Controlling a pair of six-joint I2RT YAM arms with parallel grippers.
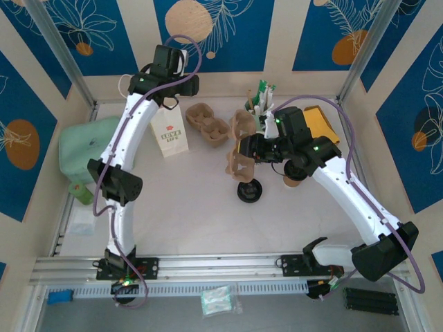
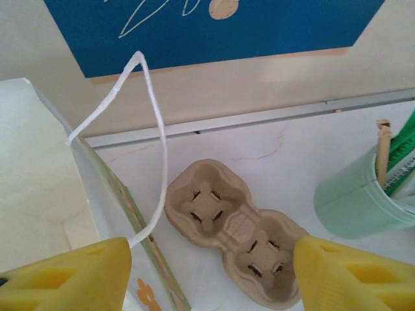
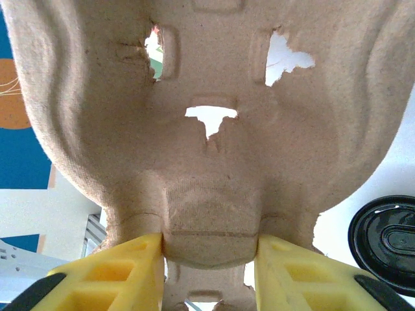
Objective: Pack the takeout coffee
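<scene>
The takeout coffee (image 1: 291, 181) peeks out from under my right arm, mostly hidden. My right gripper (image 1: 250, 149) (image 3: 209, 259) is shut on the middle bridge of a brown cardboard cup carrier (image 1: 241, 149) (image 3: 207, 116), which it holds upright above the table. A second carrier (image 1: 209, 125) (image 2: 235, 228) lies flat near the back. My left gripper (image 1: 169, 97) (image 2: 211, 251) hovers open over the white paper bag (image 1: 169, 134) (image 2: 39, 188). The bag's white string handle (image 2: 155, 149) runs down beside the left finger.
A black lid (image 1: 249, 191) (image 3: 384, 234) lies on the table below the held carrier. A mint-green cup of stirrers (image 1: 258, 105) (image 2: 360, 201) stands at the back, an orange envelope (image 1: 324, 122) right of it. A green cloth bag (image 1: 84, 146) sits at the left wall.
</scene>
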